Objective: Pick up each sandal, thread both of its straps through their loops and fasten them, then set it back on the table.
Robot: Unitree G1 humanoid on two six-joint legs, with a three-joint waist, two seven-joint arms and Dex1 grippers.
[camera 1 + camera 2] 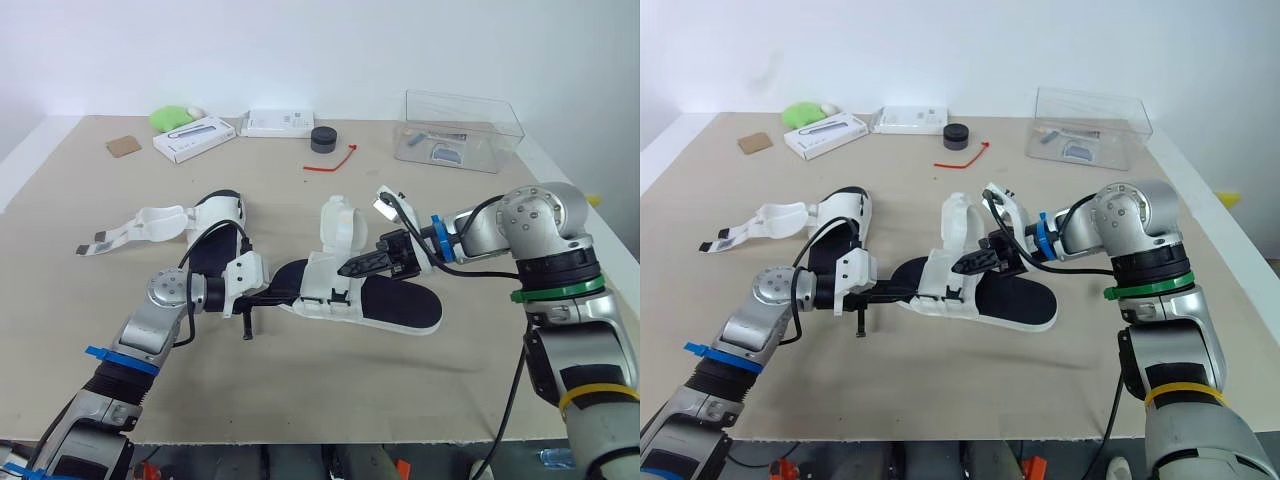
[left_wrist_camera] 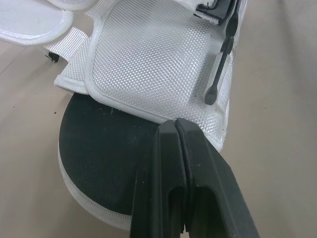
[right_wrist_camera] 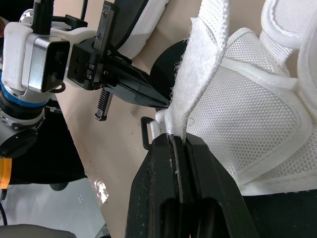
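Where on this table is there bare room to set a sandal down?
Bare table runs along the near edge, in front of the middle sandal. Another free strip lies between the sandals and the back row. Crowded: the back edge, with white boxes, red tie and clear box, and the left, by the second sandal.

The left gripper (image 2: 177, 125), jaws pressed together, nips the rim of the sandal's (image 2: 148, 64) white mesh upper just above its black insole (image 2: 99, 153), a thin black prong (image 2: 220, 69) lying across the mesh, beige surface (image 2: 282, 124) alongside.
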